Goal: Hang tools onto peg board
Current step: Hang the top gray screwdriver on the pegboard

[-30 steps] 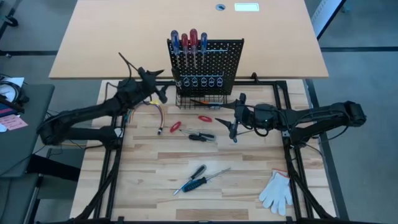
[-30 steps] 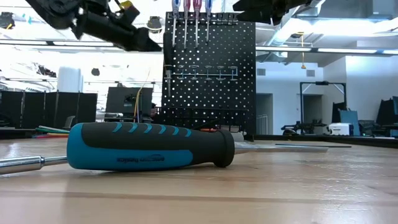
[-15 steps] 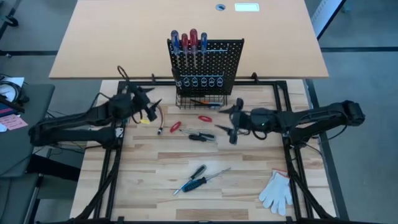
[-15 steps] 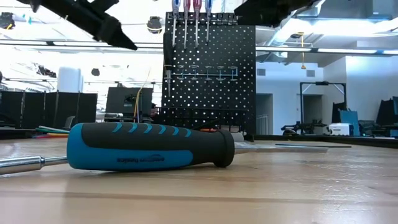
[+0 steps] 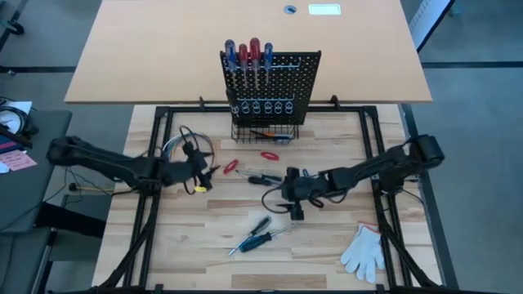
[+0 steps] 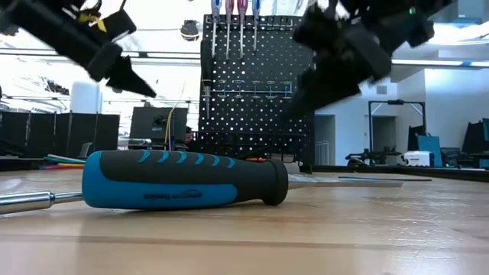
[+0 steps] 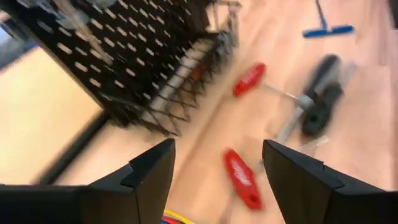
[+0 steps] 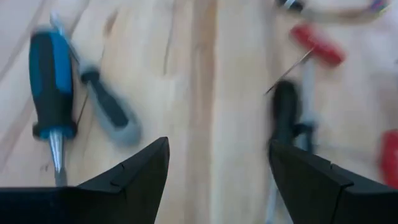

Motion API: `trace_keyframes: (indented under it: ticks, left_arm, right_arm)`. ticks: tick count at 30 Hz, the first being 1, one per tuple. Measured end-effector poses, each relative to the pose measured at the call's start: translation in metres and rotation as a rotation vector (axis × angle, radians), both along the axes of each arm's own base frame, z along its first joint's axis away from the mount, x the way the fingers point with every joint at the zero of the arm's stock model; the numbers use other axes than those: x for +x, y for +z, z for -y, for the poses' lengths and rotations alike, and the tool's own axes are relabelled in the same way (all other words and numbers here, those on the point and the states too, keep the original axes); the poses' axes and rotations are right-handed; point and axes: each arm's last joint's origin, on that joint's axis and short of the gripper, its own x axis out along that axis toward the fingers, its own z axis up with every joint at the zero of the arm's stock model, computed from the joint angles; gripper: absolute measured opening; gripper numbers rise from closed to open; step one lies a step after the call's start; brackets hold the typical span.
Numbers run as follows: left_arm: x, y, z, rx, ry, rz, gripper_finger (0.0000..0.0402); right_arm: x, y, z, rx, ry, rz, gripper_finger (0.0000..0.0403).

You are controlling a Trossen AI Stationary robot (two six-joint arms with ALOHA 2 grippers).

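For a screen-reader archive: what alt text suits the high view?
Both open grippers, left and right, hover over a light wooden table strewn with small screwdrivers. Four red and blue screwdrivers stand in the upright black peg board; a white glove lies nearby.

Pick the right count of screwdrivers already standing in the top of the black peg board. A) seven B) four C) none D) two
B: the high view shows four handles, two blue and two red, side by side at the top of the peg board, with the first screwdriver at its left end; the low view shows four shafts hanging there too.
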Motion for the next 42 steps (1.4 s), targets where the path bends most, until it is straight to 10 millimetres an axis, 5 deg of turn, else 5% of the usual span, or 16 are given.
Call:
trace_keyframes:
  ticks: [6, 12, 21, 31, 42]
  left_arm:
    - [0.015, -0.03, 0.015, -0.085, 0.003, -0.043, 0.0227]
    - [0.038, -0.056, 0.023, -0.052, -0.042, -0.098, 0.0227]
    - [0.059, -0.083, 0.027, -0.03, -0.048, -0.2, 0.0227]
    - [0.086, -0.077, 0.033, 0.035, -0.094, -0.232, 0.0227]
    - [0.091, -0.061, 0.032, 0.156, -0.164, -0.291, 0.0227]
  right_arm:
    - [0.001, -0.007, -0.006, 0.03, -0.06, -0.008, 0.0281]
    - [-0.003, -0.003, 0.029, 0.034, -0.306, -0.042, 0.0281]
    - [0.003, -0.039, 0.06, 0.071, -0.377, -0.092, 0.0227]
    - [0.01, -0.064, 0.068, 0.109, -0.351, -0.129, 0.012]
    - [-0.001, -0.023, 0.054, 0.09, -0.306, -0.08, 0.0106]
